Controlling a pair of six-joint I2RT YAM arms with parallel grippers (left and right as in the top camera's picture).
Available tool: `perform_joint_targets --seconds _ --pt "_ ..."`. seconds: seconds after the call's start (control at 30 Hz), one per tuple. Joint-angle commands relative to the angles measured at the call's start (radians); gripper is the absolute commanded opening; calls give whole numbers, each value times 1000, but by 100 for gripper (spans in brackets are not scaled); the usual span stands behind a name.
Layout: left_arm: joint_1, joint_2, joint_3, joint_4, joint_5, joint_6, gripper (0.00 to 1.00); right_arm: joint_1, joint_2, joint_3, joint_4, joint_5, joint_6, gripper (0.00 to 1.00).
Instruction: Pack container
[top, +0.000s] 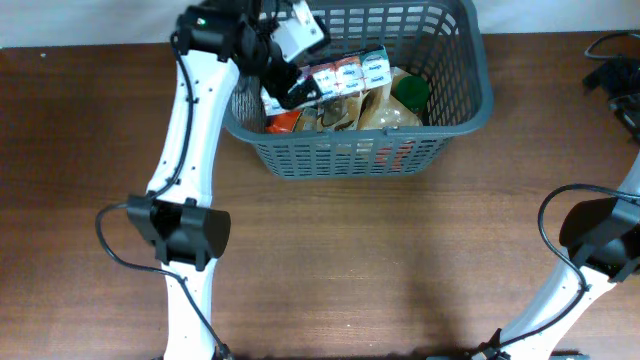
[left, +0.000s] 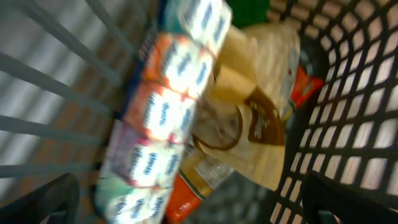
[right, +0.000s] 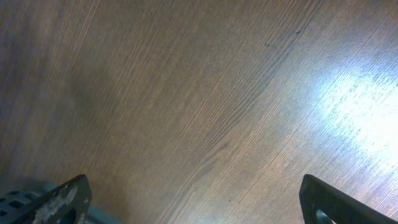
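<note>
1. The basket (top: 340, 158) sits at the far side of the bench (top: 350, 260), and my left end effector (left: 186, 186) hangs inside its left end.
2. Left jaws are spread wide, clamping nothing; the row of little packs (left: 165, 118) lies just below them.
3. Packed so far: those packs, a beige bag (top: 385, 112), an orange packet (top: 283, 122) and something green (top: 410, 90).
4. My right end effector (right: 193, 186) hovers open over bare wood, well apart.
5. I spot nothing loose to pack, so I'd call this nearly done.
</note>
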Motion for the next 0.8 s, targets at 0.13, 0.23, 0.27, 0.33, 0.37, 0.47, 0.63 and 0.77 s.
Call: perform_joint_targets --seconds 0.13,0.23,0.27,0.33,0.37,0.47,0.63,0.77 --pt "3 -235 235 -96 -27 -35 99 -2 -16 -4 1 19 9 99" --pt "6 -327 261 -187 -113 -35 99 -2 -16 -4 0 19 9 99" --pt "11 -357 261 -227 -130 -35 99 -2 -16 -4 1 19 9 99" --pt "16 -415 261 -323 -127 -42 99 -2 -16 -4 0 19 9 99" --pt "21 -447 256 -325 -144 -150 99 -2 -16 -4 0 19 9 99" --pt "21 -534 253 -325 -142 -341 99 -2 -16 -4 0 19 9 99" --pt "21 -681 247 -325 -198 -510 99 -2 -16 -4 0 19 9 99" --pt "21 -844 153 -325 -287 -591 99 -2 -16 -4 0 19 9 99"
